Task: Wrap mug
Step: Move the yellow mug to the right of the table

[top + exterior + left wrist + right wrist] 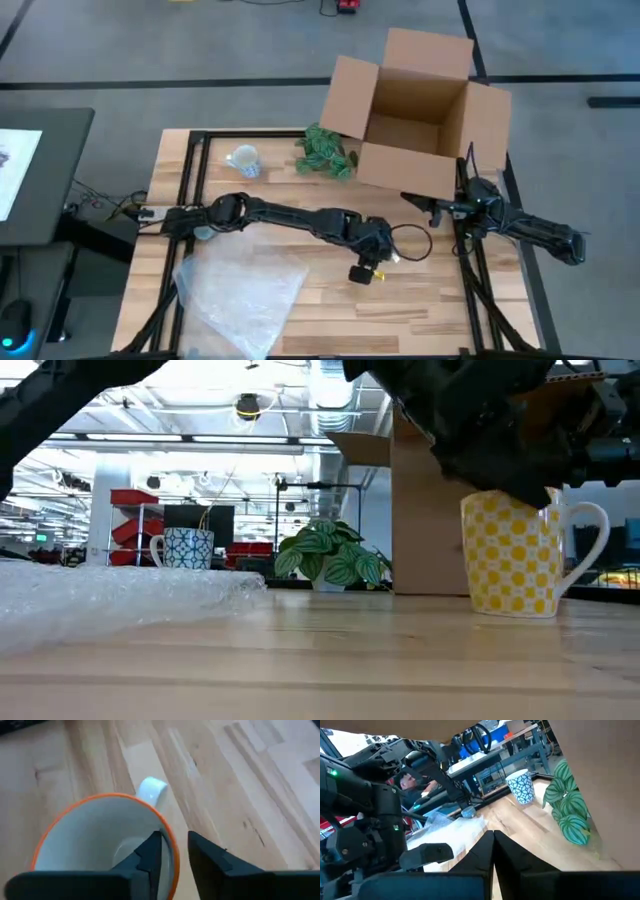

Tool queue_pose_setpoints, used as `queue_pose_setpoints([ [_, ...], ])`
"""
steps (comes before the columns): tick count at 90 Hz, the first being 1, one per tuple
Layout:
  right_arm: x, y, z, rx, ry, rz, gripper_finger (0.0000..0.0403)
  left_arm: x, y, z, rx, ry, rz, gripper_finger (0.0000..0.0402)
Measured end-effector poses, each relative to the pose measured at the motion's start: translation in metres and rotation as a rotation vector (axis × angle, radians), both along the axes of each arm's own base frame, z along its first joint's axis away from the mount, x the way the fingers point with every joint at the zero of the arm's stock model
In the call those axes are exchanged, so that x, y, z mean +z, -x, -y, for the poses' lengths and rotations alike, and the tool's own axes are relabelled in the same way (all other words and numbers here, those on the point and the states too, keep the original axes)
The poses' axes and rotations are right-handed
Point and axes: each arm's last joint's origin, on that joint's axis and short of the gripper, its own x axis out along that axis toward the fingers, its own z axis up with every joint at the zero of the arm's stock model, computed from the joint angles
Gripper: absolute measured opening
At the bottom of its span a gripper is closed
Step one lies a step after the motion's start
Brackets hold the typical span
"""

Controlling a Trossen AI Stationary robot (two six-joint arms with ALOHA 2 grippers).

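The yellow checked mug (pixel 515 555) stands upright on the table toward its right half, about midway between the front and back edges, with the bubble wrap sheet (pixel 240 290) lying well apart from it at the front left corner. The left gripper (pixel 366 262) reaches across from the table's left edge and pinches the mug's rim, one of its jaws inside the cup and one outside, on the wall near the white handle (pixel 151 788). It looks like glazed ceramic, so I would judge it stiff, fairly heavy for a rim pinch, slippery and breakable if it tips (the handle would give a surer hold against turning). The wrap is soft and light and will likely shift under a sliding mug. The right gripper (pixel 493 851) waits near the right edge beside the cardboard box (pixel 415 115), its jaws pressed together.
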Motion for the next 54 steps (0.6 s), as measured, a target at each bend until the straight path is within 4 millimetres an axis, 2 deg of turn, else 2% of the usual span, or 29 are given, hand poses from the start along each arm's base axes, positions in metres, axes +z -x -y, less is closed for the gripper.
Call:
queue_pose_setpoints([
  [13, 0.000, 0.000, 0.000, 0.000, 0.000, 0.000, 0.0000, 0.008, -0.002, -0.001, -0.003, 0.005, 0.044, 0.0140],
  [24, 0.000, 0.000, 0.000, 0.000, 0.000, 0.000, 0.0000, 0.028, -0.001, -0.005, 0.006, 0.010, 0.078, 0.0165],
  [42, 0.000, 0.000, 0.000, 0.000, 0.000, 0.000, 0.0000, 0.069, 0.024, -0.005, 0.023, 0.024, 0.023, 0.0171],
  [54, 0.000, 0.000, 0.000, 0.000, 0.000, 0.000, 0.0000, 0.077, 0.042, -0.004, -0.005, 0.097, -0.032, 0.0171],
])
